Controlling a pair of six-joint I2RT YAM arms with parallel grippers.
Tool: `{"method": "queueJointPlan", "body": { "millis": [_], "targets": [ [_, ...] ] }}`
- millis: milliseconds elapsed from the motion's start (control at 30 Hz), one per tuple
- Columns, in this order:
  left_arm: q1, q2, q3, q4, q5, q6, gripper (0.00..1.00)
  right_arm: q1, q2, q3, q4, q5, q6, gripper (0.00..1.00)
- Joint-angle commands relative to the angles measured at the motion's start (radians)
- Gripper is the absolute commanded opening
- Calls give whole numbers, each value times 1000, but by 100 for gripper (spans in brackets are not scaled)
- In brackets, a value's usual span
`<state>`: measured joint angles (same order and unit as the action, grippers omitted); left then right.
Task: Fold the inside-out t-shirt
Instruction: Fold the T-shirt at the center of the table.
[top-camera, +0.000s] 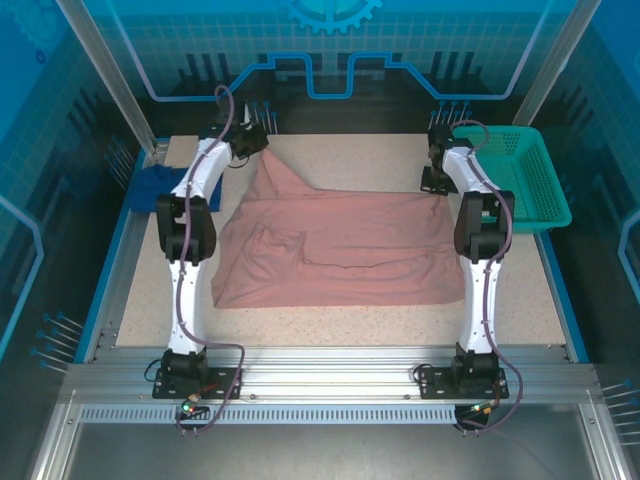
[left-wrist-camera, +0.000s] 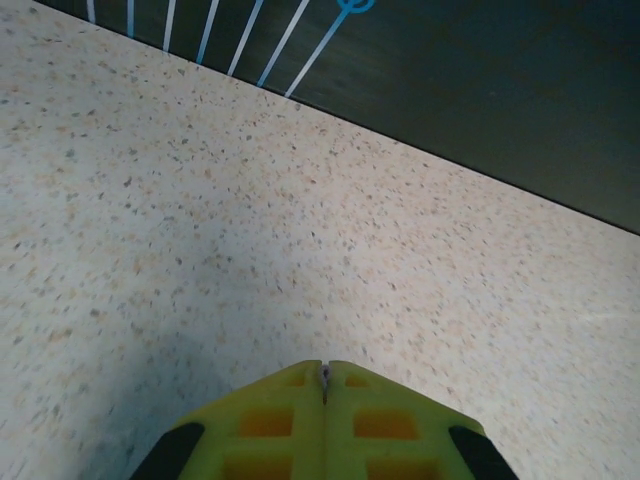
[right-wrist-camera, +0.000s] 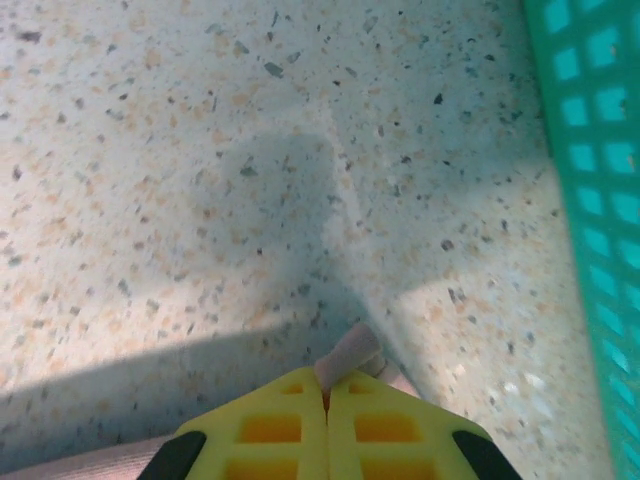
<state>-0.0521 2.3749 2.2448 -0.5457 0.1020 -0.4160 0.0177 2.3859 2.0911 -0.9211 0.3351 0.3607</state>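
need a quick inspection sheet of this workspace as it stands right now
surface: speckled table
job's things: pink t-shirt spread out, wrinkled, far corners drawn towards the grippers
clutter: blue cloth at the left edge; green basket at the far right
grippers: left gripper jaws shut, t-shirt's far left corner drawn up to it; right gripper jaws shut on pink fabric
cables: a cable loops along each arm, off the t-shirt
surroundings: blue-lit panels; metal frame at the near edge

The left arm (top-camera: 190, 215) hides part of the dark blue cloth (top-camera: 150, 188). In the right wrist view, the edges cut off the green basket (right-wrist-camera: 590, 200) and the t-shirt (right-wrist-camera: 348, 358).
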Motion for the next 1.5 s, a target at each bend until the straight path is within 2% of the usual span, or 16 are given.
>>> {"method": "queueJointPlan", "body": {
  "millis": [0, 367, 667, 1467],
  "targets": [
    [12, -153, -96, 10, -5, 11, 0, 12, -113, -53, 16, 44, -44, 7],
    [12, -601, -633, 109, 23, -78, 0, 15, -377, -388, 93, 65, -78, 9],
    [36, -841, -919, 56, 24, -116, 0, 21, -514, -634, 157, 71, -68, 10],
    [47, -989, -1322, 25, 76, -145, 0, 89, -558, -853, 179, 122, -59, 14]
  ]
}}
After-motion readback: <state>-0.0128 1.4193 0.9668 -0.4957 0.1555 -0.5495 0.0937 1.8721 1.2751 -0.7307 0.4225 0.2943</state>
